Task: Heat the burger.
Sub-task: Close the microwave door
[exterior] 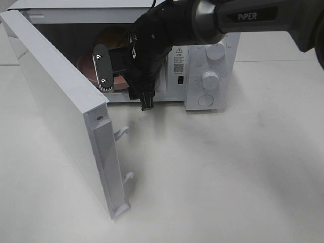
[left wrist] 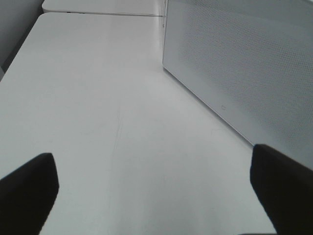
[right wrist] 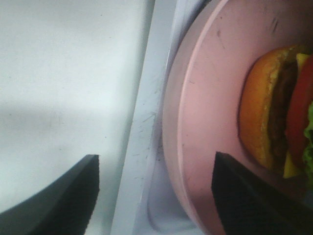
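The burger (right wrist: 279, 107) lies on a round pink plate (right wrist: 205, 112), seen from the side with bun, patty, tomato, cheese and lettuce showing. In the exterior high view the plate (exterior: 87, 68) sits inside the open microwave (exterior: 210, 55), and the brown bun (exterior: 110, 36) shows behind my arm. My right gripper (exterior: 124, 83) reaches into the opening and is open. It also shows in the right wrist view (right wrist: 156, 196), with one finger (right wrist: 254, 196) over the plate and the other (right wrist: 63, 196) outside its rim. My left gripper (left wrist: 156, 196) is open and empty above the table.
The microwave door (exterior: 55, 101) stands swung open toward the front left; its perforated face (left wrist: 244, 63) is beside my left gripper. Control knobs (exterior: 209, 79) are on the microwave's right. The white table (exterior: 228, 177) stretches in front.
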